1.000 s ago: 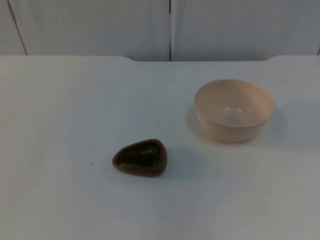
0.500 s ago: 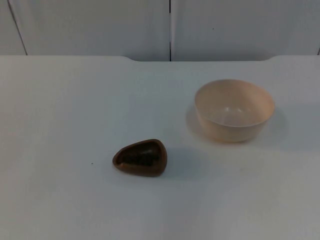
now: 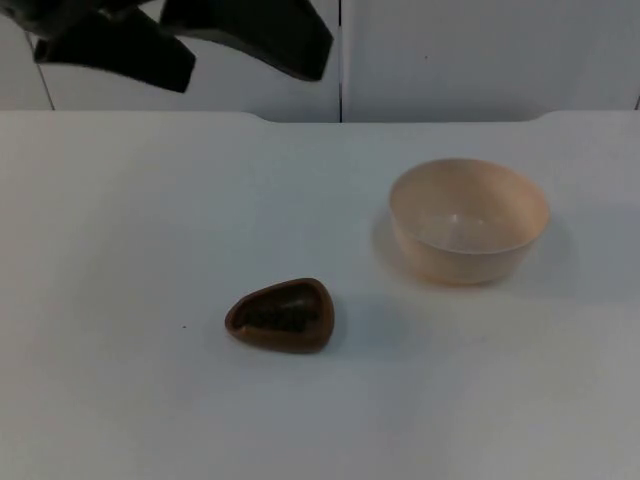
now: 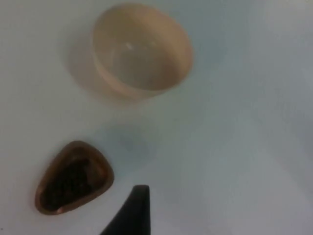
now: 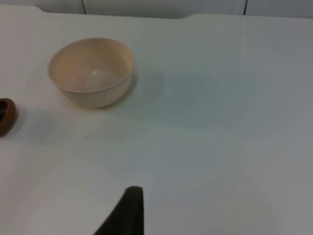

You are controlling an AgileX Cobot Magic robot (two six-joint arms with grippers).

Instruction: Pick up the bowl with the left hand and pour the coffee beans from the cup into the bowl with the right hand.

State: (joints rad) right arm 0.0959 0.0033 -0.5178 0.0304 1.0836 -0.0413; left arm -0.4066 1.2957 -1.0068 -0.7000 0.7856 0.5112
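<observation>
Since the earlier frame, the left pincer (image 3: 185,45) has been brought in, spread wide, high up on the near side of the bowl (image 3: 469,221). Nearer than the bowl, apart from it, the bean-filled cup (image 3: 281,316) is set. A careless sweep could tip it. The right pincer is open.

Matte black left gripper (image 3: 245,60), two broad tapering fingers (image 3: 265,35) with blunt tips

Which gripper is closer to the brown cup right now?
Left. The left gripper is open high above the table's near side, short of the cup. The right gripper's wrist view only just catches the cup at its left edge.
</observation>
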